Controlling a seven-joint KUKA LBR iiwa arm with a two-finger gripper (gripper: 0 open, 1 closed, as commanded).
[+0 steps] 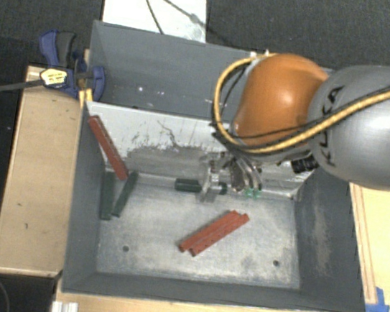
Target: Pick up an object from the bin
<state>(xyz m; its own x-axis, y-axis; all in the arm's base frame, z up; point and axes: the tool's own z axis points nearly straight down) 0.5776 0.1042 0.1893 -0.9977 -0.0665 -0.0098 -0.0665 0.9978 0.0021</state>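
grey bin [255, 266] beneath arm [372, 134] low from the right, claw [212, 189] by dark green block [188, 185], opening indiscernible

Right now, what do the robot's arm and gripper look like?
The arm is thick, rounded and silver-grey, with dark markings near the wrist. An orange dome cover caps the wrist, and black and yellow cables loop around it. Beneath sits a small grey metal gripper.

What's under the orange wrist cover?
The jaws, low near the back wall, with a small dark green block showing on both sides of them. Whatever lies directly beneath is covered.
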